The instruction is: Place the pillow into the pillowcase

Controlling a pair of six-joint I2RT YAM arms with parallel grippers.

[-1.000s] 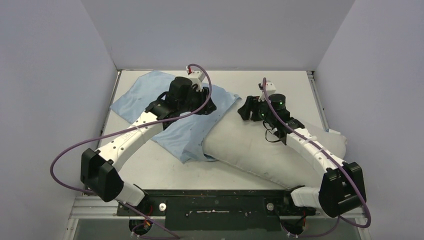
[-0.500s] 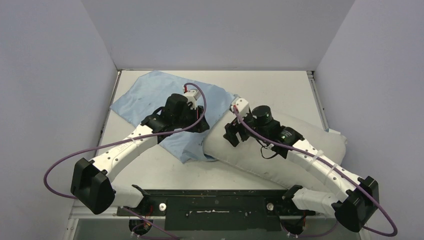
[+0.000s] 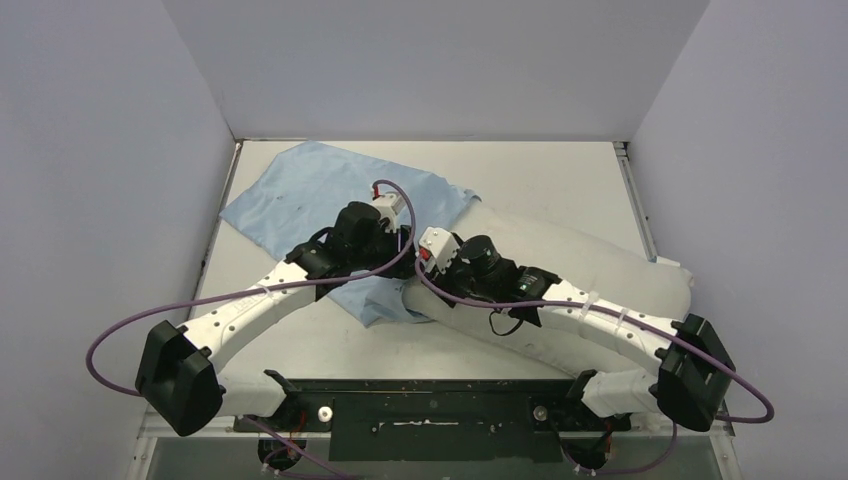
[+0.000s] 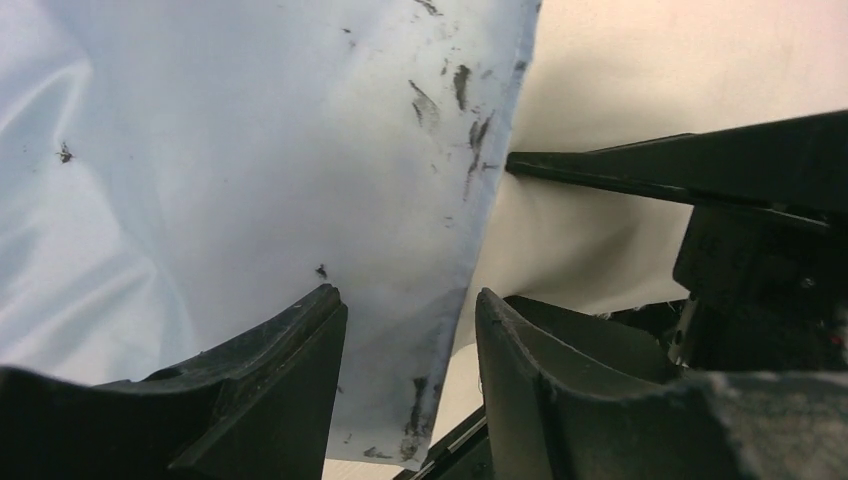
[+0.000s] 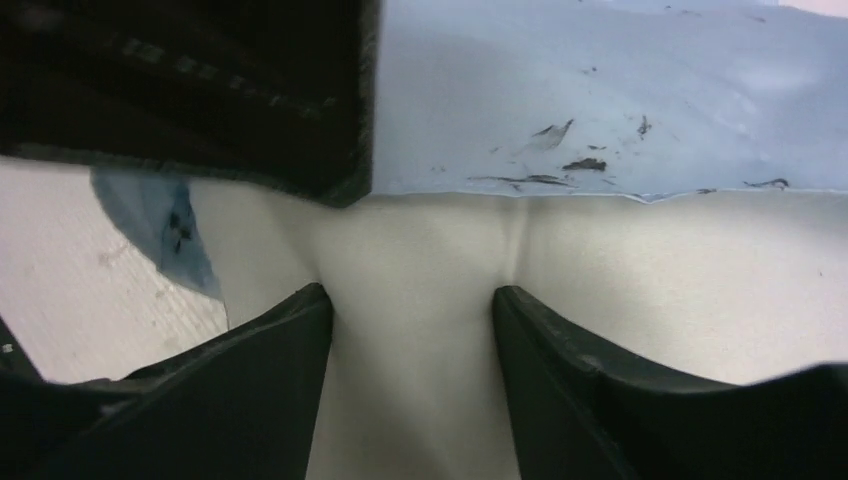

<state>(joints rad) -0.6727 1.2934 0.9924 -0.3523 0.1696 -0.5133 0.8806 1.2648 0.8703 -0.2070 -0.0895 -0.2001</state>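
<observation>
Operator: Any label or writing I should know of?

Spotter: None that you could read. The pillowcase [image 4: 250, 150] carries dark specks [image 4: 470, 110] near its hem [image 5: 600, 190]. They look like smudges rather than letters, as far as I can tell. The pillow [image 3: 590, 258] has a small tab [image 3: 668, 263] at its far right corner, too small to make out.

Operator: Counts?

Spotter: One pillow, one pillowcase, your left arm [image 3: 245, 303] and right arm [image 3: 610, 322]. The pillow lies slantwise on the right half of the table [image 3: 560, 165]. The pillowcase lies at the back left, its hem over the pillow's left end. Most of the pillow is outside it.

Operator: And my grippers?

Spotter: Both are at that hem. Your left gripper [image 4: 410, 350] stands half wide, the hem in the gap between its fingers [image 4: 280, 380], not closed on it. Your right gripper [image 5: 410, 350] stands wider and presses into the pillow, a bulge of it between the fingers [image 5: 250, 380] — whether it pinches, I cannot tell.
</observation>
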